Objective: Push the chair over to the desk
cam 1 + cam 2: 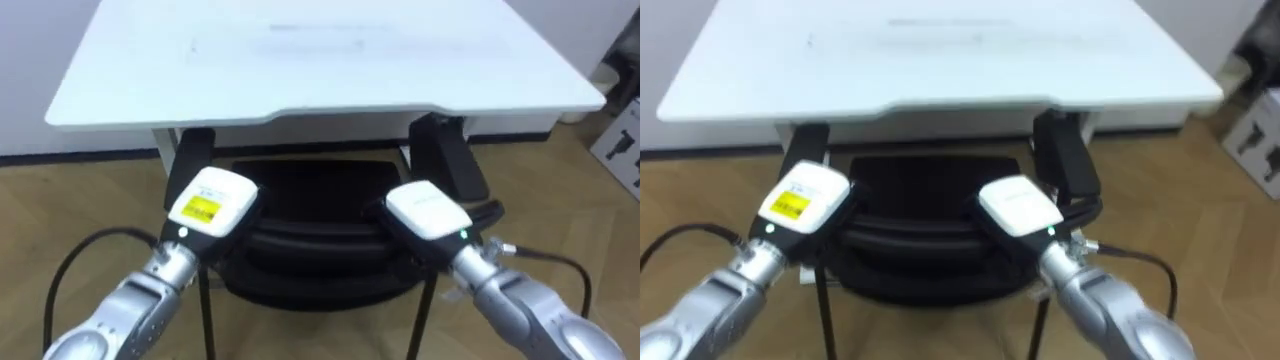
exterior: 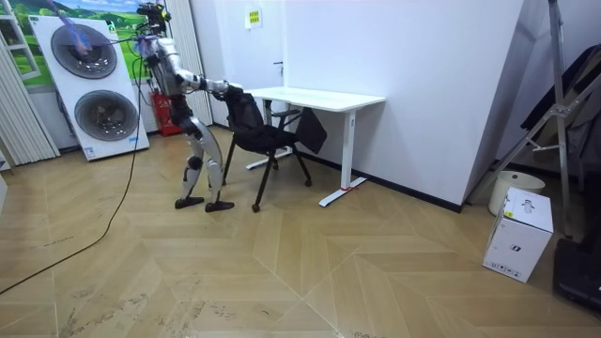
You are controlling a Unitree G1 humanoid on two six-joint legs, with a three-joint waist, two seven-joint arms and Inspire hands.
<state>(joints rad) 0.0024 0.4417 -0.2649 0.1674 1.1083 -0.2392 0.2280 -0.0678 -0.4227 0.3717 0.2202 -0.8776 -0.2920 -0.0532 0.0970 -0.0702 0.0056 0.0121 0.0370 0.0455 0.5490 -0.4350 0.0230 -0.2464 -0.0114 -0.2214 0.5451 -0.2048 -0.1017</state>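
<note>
Chair (image 1: 312, 188): light, rigid, should roll on its small casters.
Hold: backrest (image 1: 310, 240) top, either side.
Left hand (image 1: 212, 200), right hand (image 1: 428, 210): on backrest; fingers hidden, grip unclear.

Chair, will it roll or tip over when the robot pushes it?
Probably roll: the chair seems to stand on thin straight legs, with small dark casters at their ends. The left hand and right hand sit high on its back, so it might tip if a leg catches.
</note>
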